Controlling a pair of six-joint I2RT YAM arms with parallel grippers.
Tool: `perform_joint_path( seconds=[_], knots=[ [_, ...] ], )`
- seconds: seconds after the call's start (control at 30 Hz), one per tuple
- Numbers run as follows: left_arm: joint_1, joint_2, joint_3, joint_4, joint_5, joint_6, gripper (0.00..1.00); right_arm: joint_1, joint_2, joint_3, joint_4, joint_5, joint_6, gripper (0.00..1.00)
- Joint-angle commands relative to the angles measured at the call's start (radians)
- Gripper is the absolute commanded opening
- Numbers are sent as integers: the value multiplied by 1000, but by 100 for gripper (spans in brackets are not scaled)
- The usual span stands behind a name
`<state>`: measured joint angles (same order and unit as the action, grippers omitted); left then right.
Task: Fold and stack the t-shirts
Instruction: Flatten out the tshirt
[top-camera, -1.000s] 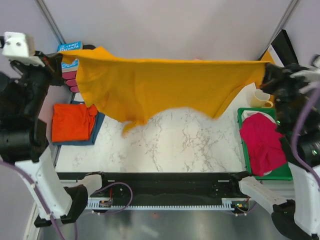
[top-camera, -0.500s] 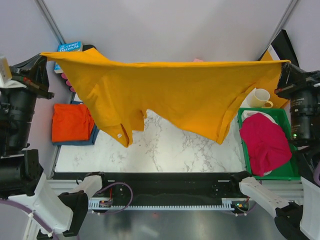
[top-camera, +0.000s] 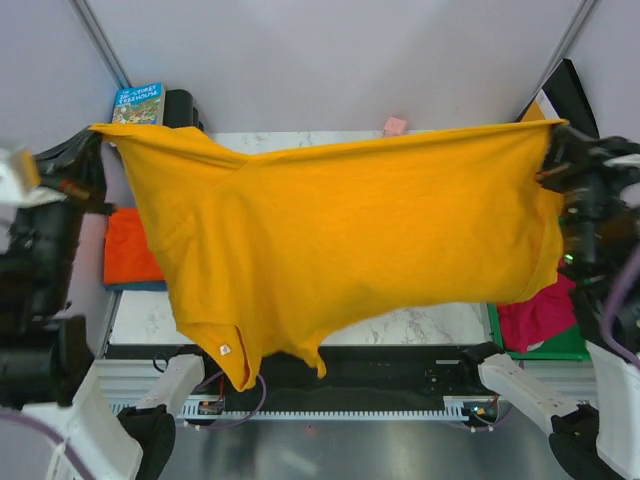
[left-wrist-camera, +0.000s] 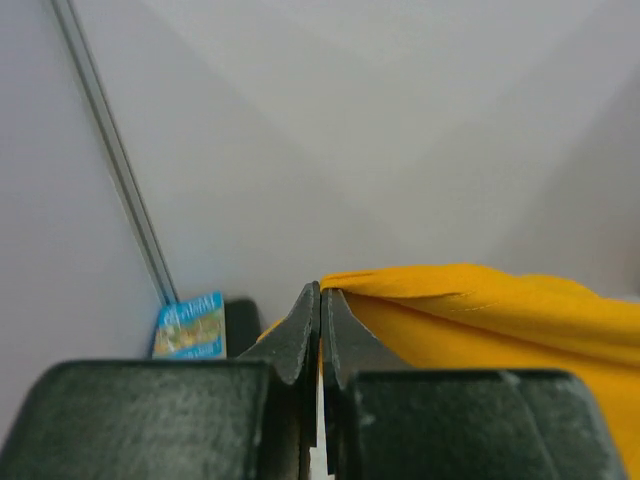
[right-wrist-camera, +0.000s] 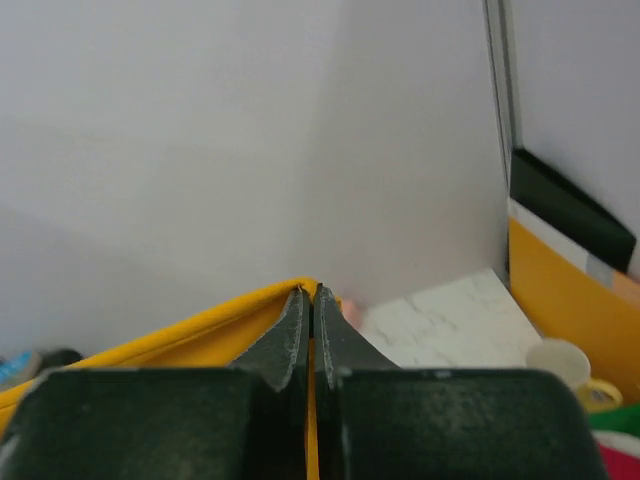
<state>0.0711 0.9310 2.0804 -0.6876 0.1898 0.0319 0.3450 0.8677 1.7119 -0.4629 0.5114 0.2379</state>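
T-shirts number 4 here, and the big yellow t-shirt (top-camera: 350, 250) is the 1 we have in hand. It hangs spread wide in the air between our 2 arms, above the marble table (top-camera: 420, 325).

Our left claw (top-camera: 97, 133) is clamped on the shirt's upper left corner. In the left wrist view its 2 fingers (left-wrist-camera: 298, 335) press flat together, with yellow cloth coming out right at the tips. Our right claw (top-camera: 555, 135) is likewise clamped on the upper right corner, and in the right wrist view a yellow hem runs straight into the tips.

From claw to claw the top edge is pulled almost straight, dipping a little near the left. The cloth falls toward us and hides most of the table. Its lowest tip, at the lower left, carries a small white label (top-camera: 224, 349) and overlaps the black rail (top-camera: 400, 372) by our bases in the overhead view.

We see the red-orange t-shirt (top-camera: 128, 250) folded at the table's left edge, partly hidden by the yellow cloth. A thin dark edge of the blue t-shirt (top-camera: 135, 286) shows under it. The pink t-shirt (top-camera: 535, 315) lies in the green tray (top-camera: 560, 350) on the right, mostly covered.

At the back left a blue book (top-camera: 138, 103) stands by the wall. A small pink thing (top-camera: 395, 126) sits at the table's far edge. The right wrist view also shows a pale mug (right-wrist-camera: 560, 365) and a yellow-orange folder (right-wrist-camera: 560, 290) against the right wall.
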Motion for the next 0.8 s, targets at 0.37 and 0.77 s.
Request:
perform_joint_path(
  seconds=[0.37,0.77],
  knots=[
    [9,404,-611,299,65,131,2,-158,327,-639,259,-71,204,0],
    [-17,837,-507,445,-59,155,2,-210,823,-488,382,-80,224,0]
  ],
)
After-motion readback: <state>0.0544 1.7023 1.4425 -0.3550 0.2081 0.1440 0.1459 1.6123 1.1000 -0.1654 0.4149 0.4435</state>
